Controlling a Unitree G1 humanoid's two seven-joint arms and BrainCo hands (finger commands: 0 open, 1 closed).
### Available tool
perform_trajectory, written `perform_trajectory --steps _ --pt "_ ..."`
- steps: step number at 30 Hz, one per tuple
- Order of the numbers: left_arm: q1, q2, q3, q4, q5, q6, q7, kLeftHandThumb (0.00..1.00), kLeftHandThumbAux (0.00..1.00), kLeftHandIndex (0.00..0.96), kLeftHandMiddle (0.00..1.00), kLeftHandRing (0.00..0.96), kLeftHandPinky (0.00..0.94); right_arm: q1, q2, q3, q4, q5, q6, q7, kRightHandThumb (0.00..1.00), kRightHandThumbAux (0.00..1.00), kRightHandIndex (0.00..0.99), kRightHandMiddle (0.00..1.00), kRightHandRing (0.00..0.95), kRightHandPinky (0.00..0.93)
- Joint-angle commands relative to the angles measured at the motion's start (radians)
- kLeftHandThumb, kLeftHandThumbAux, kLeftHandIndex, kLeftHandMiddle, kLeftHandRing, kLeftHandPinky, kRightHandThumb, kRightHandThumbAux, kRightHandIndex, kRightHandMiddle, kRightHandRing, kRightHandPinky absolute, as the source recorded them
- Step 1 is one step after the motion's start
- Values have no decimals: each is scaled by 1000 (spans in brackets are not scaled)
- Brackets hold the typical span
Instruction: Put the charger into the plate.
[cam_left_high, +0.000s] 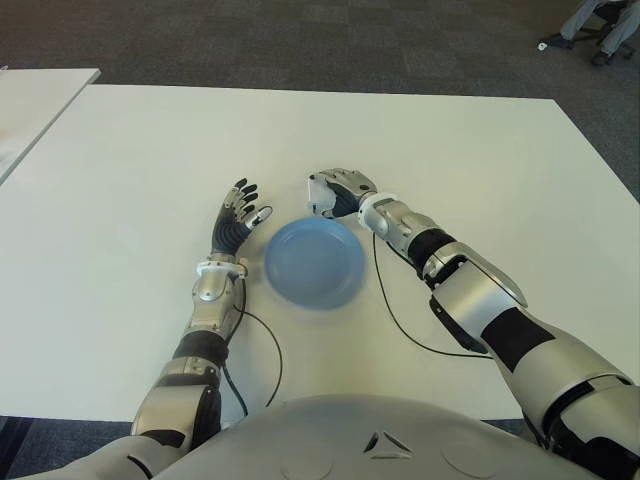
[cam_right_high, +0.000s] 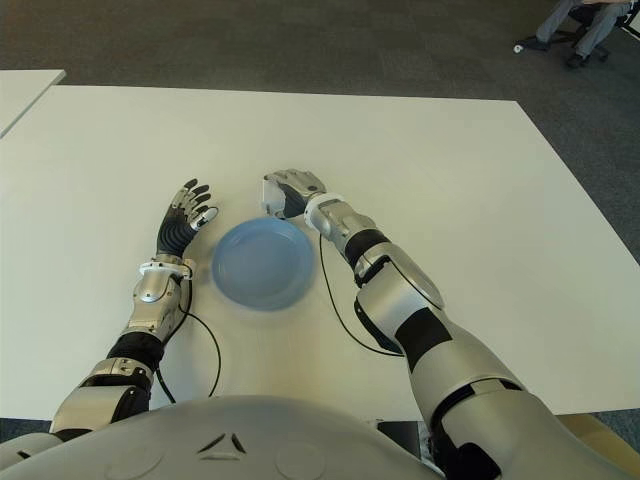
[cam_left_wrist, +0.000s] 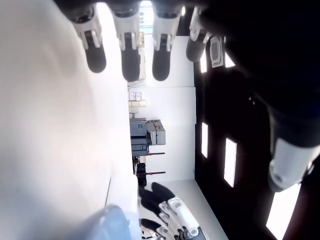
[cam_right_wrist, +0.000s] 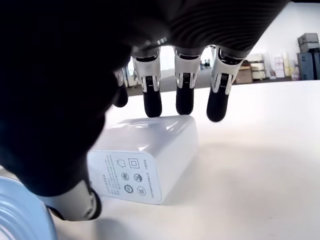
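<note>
I read the task as barely begun: on the table (cam_left_high: 130, 180) the blue plate (cam_left_high: 315, 264) holds nothing, while the white charger (cam_right_wrist: 145, 155) sits on the table just beyond the plate's far rim. My right hand (cam_left_high: 338, 192) arches over the charger, fingers (cam_right_wrist: 183, 95) curled down at its far edge, thumb on its near side, not lifted; my left hand (cam_left_high: 237, 220) shows left of the plate, fingers spread, holding nothing. The charger's end face carries small printed symbols I can't read.

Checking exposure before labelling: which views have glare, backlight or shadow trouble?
Left wrist view: bright windows blow out, the left hand is backlit to a silhouette. Right wrist view: the right hand is dark overhead, shading the white rectangular charger. Eye views: evenly lit, soft sheen on the round blue plate.
</note>
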Motion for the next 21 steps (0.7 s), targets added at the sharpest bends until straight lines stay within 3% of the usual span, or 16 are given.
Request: perform_trajectory --steps 1,21 --pt "44 -21 -3 51 6 56 18 0 561 113 177 166 147 9 2 -1 -4 2 14 41 997 695 43 333 449 455" --pt "41 -21 -11 49 21 71 42 0 564 113 179 172 158 20 -16 1 -15 6 -16 92 1000 648 63 427 514 508"
